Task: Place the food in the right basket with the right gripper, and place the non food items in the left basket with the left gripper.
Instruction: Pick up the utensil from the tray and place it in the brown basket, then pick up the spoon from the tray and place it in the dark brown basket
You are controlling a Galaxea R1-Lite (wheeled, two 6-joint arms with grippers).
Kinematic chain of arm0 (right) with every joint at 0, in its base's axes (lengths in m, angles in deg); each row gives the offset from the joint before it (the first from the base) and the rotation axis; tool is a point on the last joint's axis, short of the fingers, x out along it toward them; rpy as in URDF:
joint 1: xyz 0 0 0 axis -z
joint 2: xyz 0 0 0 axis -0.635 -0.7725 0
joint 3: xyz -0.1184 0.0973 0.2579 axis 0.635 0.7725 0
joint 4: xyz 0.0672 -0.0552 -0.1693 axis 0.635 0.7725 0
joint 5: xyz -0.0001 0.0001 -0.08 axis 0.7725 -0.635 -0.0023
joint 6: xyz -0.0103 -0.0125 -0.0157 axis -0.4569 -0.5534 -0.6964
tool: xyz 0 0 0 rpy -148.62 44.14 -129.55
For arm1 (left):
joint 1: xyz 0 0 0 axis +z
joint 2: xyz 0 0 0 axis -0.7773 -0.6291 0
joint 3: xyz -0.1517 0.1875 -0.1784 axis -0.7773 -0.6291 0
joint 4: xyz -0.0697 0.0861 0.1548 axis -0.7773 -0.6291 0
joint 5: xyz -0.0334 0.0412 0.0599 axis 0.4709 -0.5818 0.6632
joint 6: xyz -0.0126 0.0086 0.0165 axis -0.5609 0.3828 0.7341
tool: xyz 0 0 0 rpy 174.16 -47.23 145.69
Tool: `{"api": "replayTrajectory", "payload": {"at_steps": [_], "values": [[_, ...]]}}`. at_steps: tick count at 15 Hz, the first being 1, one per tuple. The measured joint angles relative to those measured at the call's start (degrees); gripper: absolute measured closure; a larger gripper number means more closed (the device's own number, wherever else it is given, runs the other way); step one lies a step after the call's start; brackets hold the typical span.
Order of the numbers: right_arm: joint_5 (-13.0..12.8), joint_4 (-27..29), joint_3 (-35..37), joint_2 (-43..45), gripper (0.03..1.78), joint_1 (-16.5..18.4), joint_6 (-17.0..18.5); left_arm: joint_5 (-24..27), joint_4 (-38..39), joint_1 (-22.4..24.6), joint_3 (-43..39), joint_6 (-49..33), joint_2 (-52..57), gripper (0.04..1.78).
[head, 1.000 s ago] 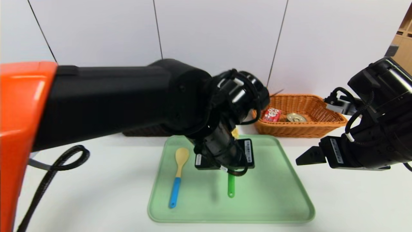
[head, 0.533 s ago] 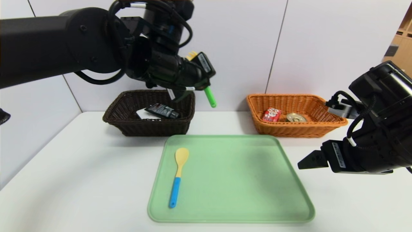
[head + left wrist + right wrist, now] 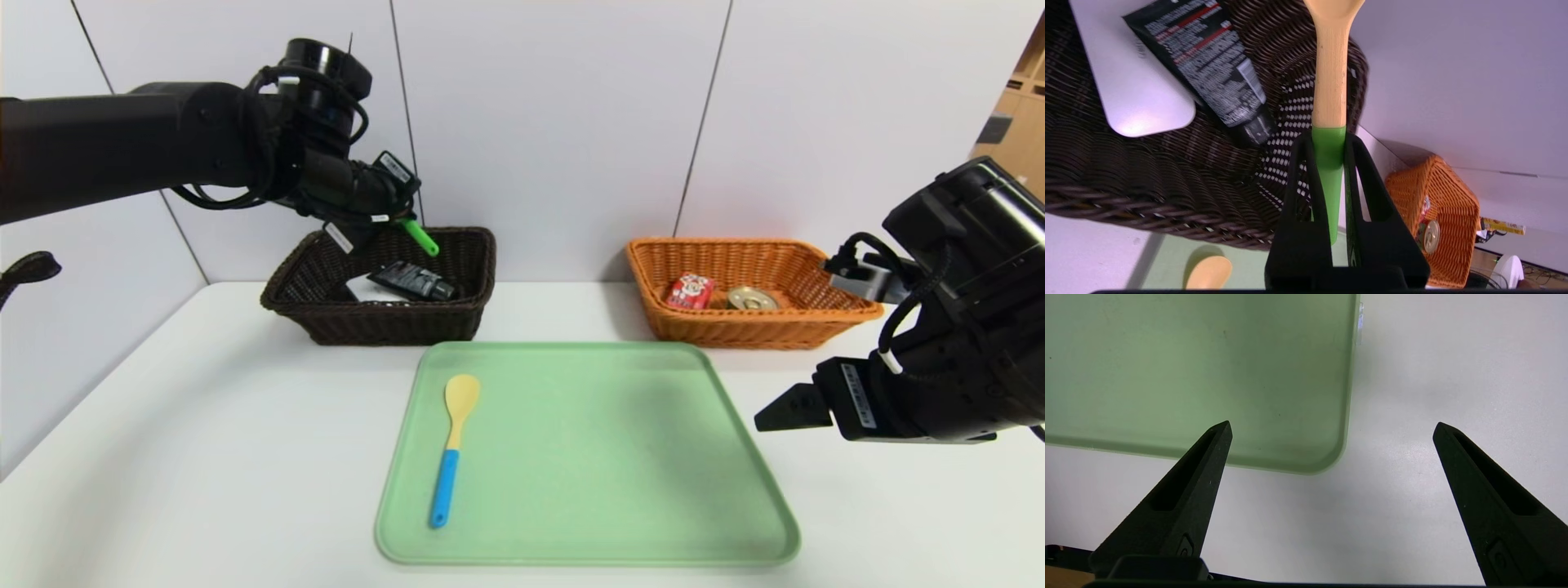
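My left hand (image 3: pixel 1329 163) hangs over the dark brown basket (image 3: pixel 384 320), clamped on the fork (image 3: pixel 1329 94) by its green handle; the white case (image 3: pixel 359 288) and tube (image 3: pixel 411 281) lie inside. The spoon (image 3: pixel 454 445) rests on the green tray (image 3: pixel 604 457). The carton (image 3: pixel 688 291) and tin (image 3: pixel 752 299) sit in the orange basket (image 3: pixel 759 327). My right hand (image 3: pixel 1331 428) hovers wide above the counter (image 3: pixel 204 457).

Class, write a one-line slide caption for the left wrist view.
Left gripper holds the fork by its green handle above the dark brown basket.

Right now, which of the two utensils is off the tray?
The fork with the green handle, clamped in the left gripper above the dark brown basket. The blue-handled spoon lies on the green tray.
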Motion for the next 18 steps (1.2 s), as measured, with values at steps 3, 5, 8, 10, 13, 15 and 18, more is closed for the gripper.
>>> {"api": "replayTrajectory", "payload": {"at_steps": [3, 5, 8, 10, 13, 15, 18], "values": [[0.0, 0.0, 0.4, 0.1, 0.11, 0.0, 0.0, 0.8, 0.3, 3.4, 0.0, -0.5, -3.2, 1.66], [0.0, 0.0, 0.6, 0.2, 0.11, 0.0, 0.1, 0.8, 0.3, 5.0, 0.0, -0.5, -4.9, 1.66], [0.0, 0.0, 0.6, 0.2, 0.11, 0.1, 0.0, 0.7, 0.3, 6.5, 0.0, -0.4, -6.9, 1.30], [0.0, 0.0, 0.7, 0.2, 0.11, 0.0, 0.0, 0.7, 0.3, 6.8, 0.1, -0.3, -7.5, 1.02], [-0.5, -0.1, 0.6, 0.2, 0.11, 0.0, 0.0, 0.7, 0.3, 6.8, 0.1, -0.3, -7.6, 0.73], [-3.6, -1.3, 0.5, 0.2, 0.11, 0.0, -0.1, 0.5, -0.4, 6.7, 0.1, 0.2, -6.4, 0.59], [-5.9, -6.5, 1.0, 0.1, 0.11, 0.1, -0.3, -2.8, -3.1, 4.9, 0.1, 5.6, -1.8, 0.44]]}}
